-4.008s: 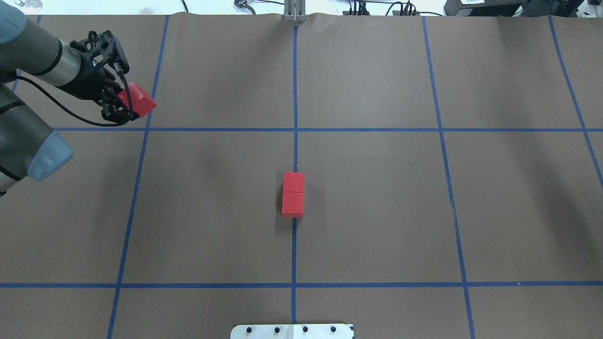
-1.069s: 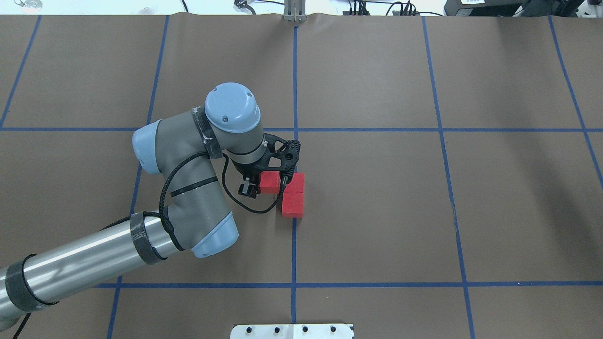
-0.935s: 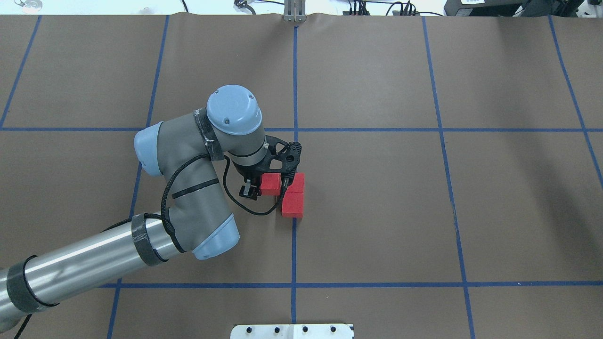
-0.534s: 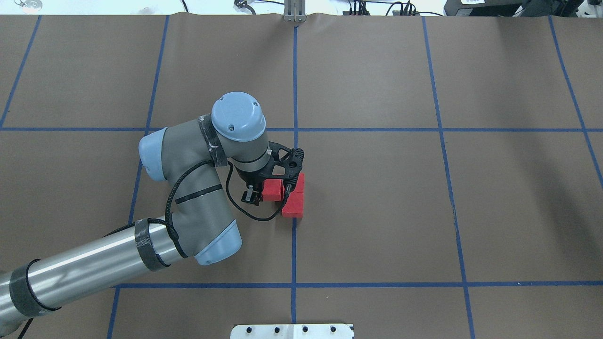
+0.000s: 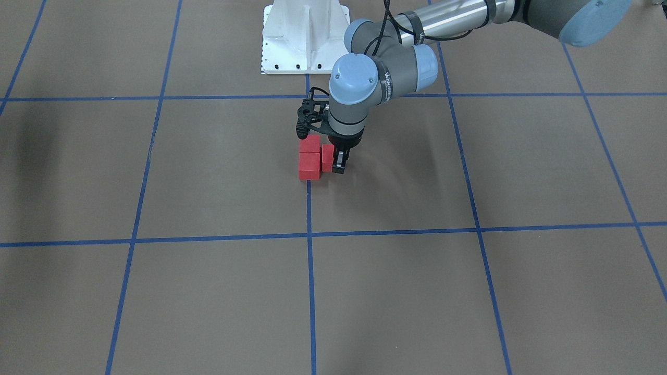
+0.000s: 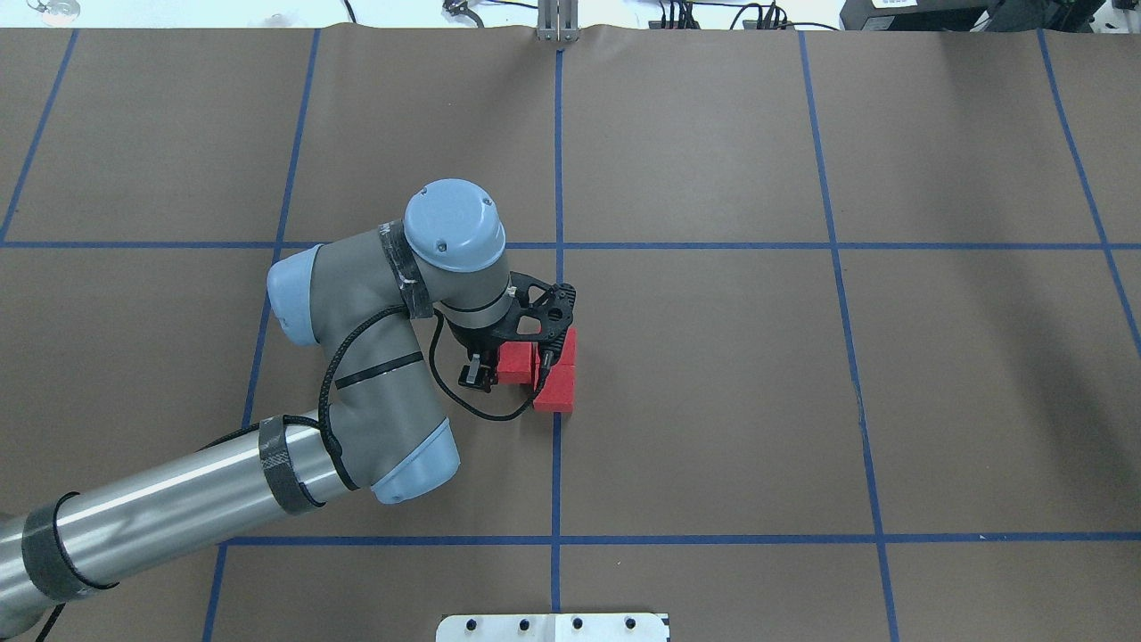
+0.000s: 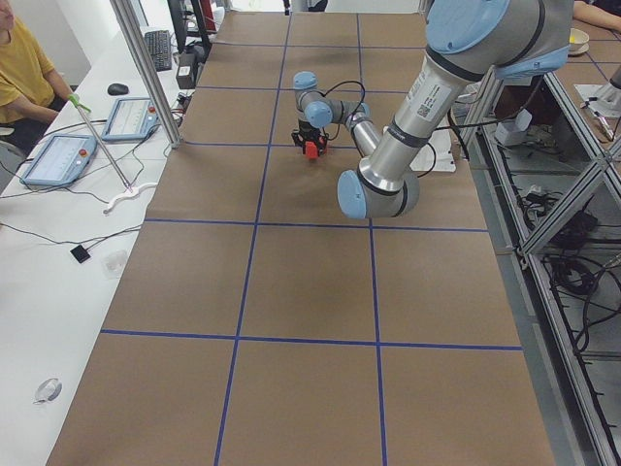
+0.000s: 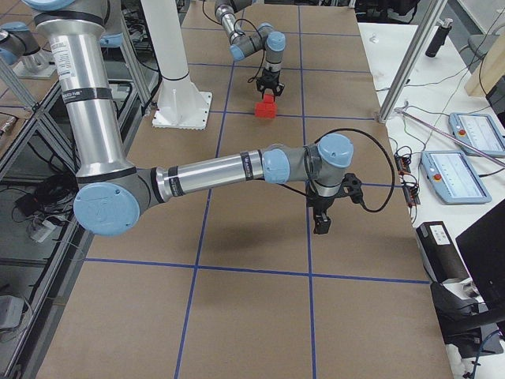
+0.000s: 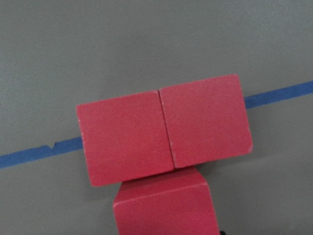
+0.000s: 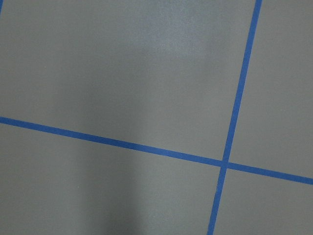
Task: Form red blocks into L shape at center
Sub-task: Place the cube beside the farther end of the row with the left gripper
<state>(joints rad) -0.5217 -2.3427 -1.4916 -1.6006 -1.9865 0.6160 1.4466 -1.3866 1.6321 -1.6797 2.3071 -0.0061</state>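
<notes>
Two red blocks (image 6: 558, 385) lie touching in a short row on the centre blue line, also seen in the front-facing view (image 5: 309, 165) and the left wrist view (image 9: 161, 131). My left gripper (image 6: 510, 366) is shut on the third red block (image 6: 516, 364), holding it low against the row's left side, about level with the seam. It shows beside the row in the front-facing view (image 5: 326, 156). I cannot tell if it touches the table. My right gripper (image 8: 319, 221) hangs over bare table at the robot's right; I cannot tell if it is open or shut.
The white robot base plate (image 6: 553, 627) sits at the near table edge. Blue tape lines (image 6: 713, 245) divide the brown table cover. The right arm (image 8: 229, 168) stretches low over the table. An operator (image 7: 19, 68) sits at a side desk with tablets.
My left arm carried the third red block from the far left to the centre. In the last second it shifted slightly toward the robot and closer to the row.
</notes>
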